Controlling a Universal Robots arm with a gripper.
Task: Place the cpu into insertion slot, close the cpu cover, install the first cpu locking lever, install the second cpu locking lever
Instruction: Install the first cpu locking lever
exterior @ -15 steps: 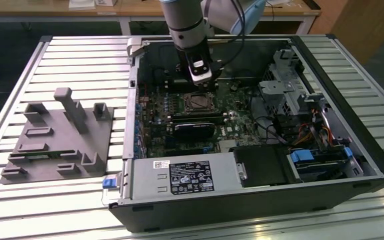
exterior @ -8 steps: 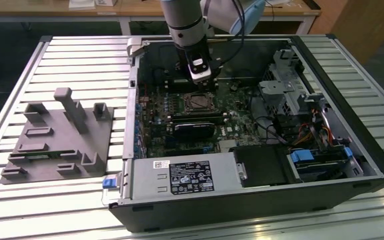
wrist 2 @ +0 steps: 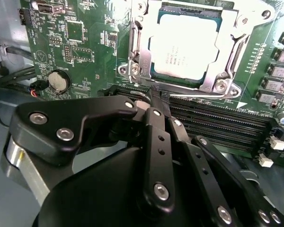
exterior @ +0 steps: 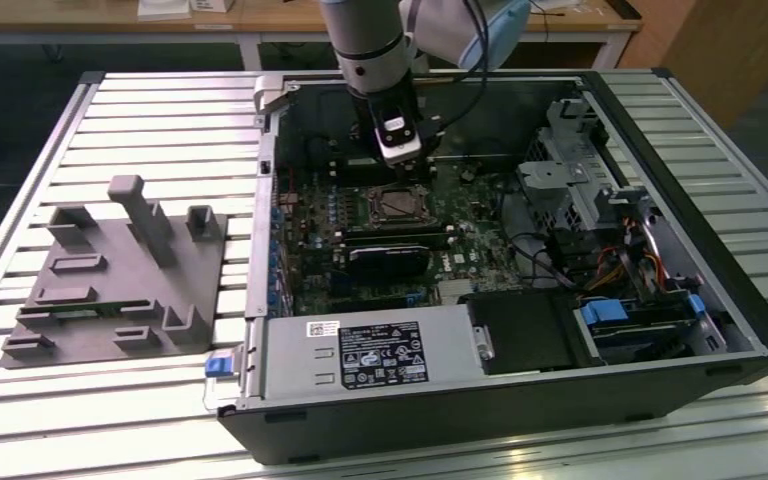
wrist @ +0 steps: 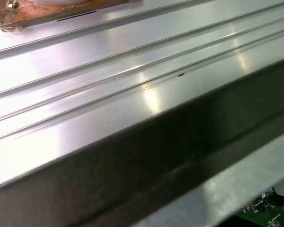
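The cpu [wrist 2: 184, 45], a flat square chip with a silvery-grey top, lies in the insertion slot [exterior: 395, 203] on the green board. The cpu cover [wrist 2: 210, 82], a thin silvery frame, lies flat around it. Thin metal lever rods run along two sides of the frame; I cannot tell whether they are latched. My gripper [wrist 2: 156, 94] hangs inside the open case just behind the slot in the exterior view [exterior: 402, 160]. Its black fingers are shut together with nothing between them, and their tips stand over the long black memory slots [wrist 2: 213, 120] beside the socket.
The black computer case [exterior: 704, 300] lies open on a slatted aluminium table [wrist: 109, 94]. A power supply box [exterior: 371, 355] sits at the case's near side, with drive cages and cables on the exterior view's right. A grey fixture [exterior: 117, 270] stands on the exterior view's left.
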